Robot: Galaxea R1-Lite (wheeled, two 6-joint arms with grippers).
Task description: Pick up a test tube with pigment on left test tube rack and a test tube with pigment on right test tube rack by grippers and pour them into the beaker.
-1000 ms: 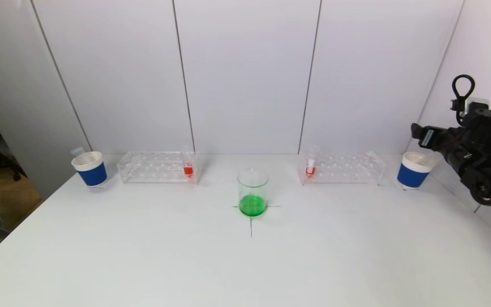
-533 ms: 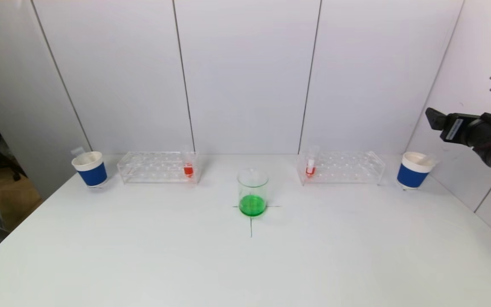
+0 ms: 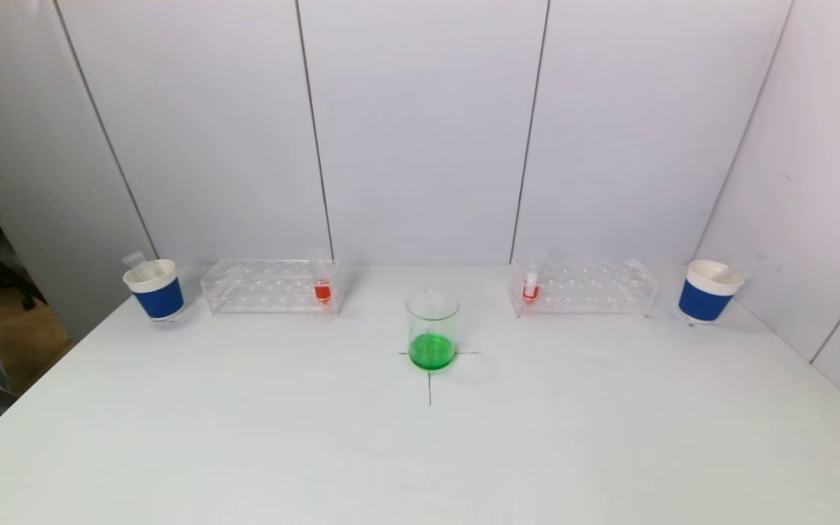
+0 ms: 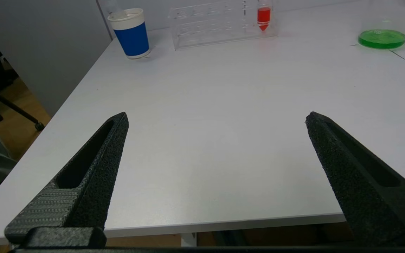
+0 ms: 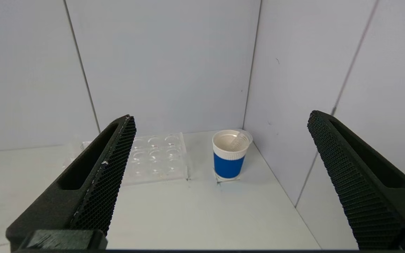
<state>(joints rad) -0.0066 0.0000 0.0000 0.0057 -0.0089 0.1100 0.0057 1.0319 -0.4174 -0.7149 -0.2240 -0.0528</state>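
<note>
A glass beaker [image 3: 432, 328] with green liquid stands mid-table on a drawn cross. The clear left rack [image 3: 268, 286] holds a tube of red pigment [image 3: 322, 286] at its inner end; the same tube [image 4: 263, 14] shows in the left wrist view. The clear right rack [image 3: 585, 286] holds a tube with red pigment [image 3: 531, 284] at its inner end. My left gripper [image 4: 216, 117] is open, empty, low over the table's near left edge. My right gripper [image 5: 222, 117] is open and empty, back at the right, facing the right cup; only a dark tip shows at the head view's right edge.
A blue-and-white paper cup [image 3: 154, 289] with an empty tube stands left of the left rack. A matching cup [image 3: 708, 290] with an empty tube [image 5: 238, 140] stands right of the right rack, near the side wall [image 3: 814, 168]. White panels close the back.
My right arm has pulled back from above the right cup and out of the head view to the right; only a dark tip remains at the edge. Nothing on the table moved.
</note>
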